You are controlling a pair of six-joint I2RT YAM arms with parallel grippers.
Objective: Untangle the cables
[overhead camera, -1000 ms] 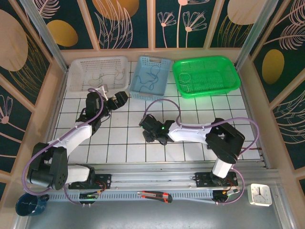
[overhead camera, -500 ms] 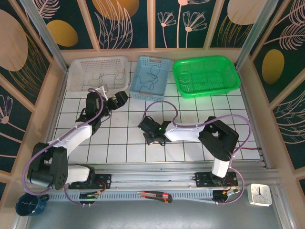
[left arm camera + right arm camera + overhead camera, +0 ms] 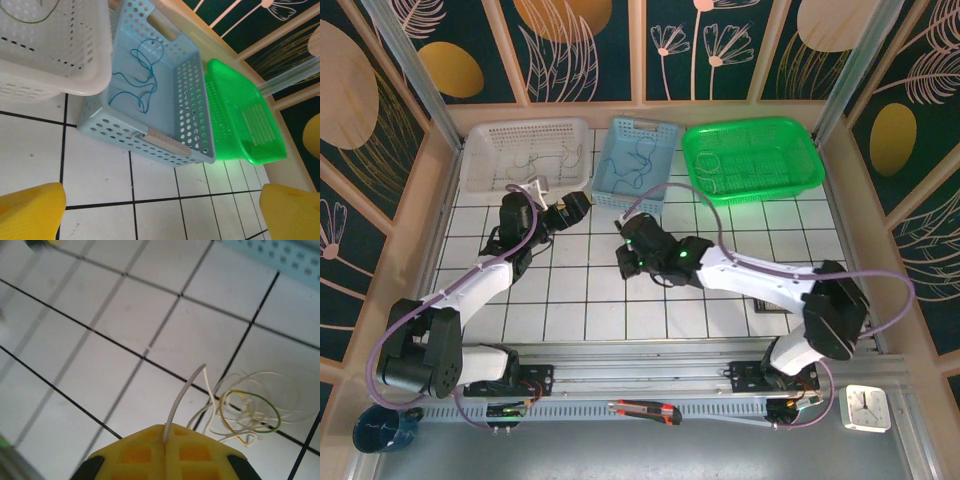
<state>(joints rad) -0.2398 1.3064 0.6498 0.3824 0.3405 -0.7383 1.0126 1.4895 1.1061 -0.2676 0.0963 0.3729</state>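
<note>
Moved: right gripper (image 3: pixel 630 260), carried farther toward the blue basket (image 3: pixel 608 165) — jaws now pinched shut on one white wire (image 3: pixel 182 395) of the cables (image 3: pixel 245 410), whose tangle lies on the tiles (image 3: pixel 570 300) just beside. Unmoved: left gripper (image 3: pixel 160 212), jaws wide apart, empty. Judged — one strand secured for drawing free.

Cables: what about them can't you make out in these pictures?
- Right wrist view: the white cable runs in between the shut fingers of the right gripper, which hide its end.
- Same view: the tangle has loops too thin to tell which crosses over which.
- Left wrist view: the white basket and the greenish cable in it are cut off by the top edge.
</note>
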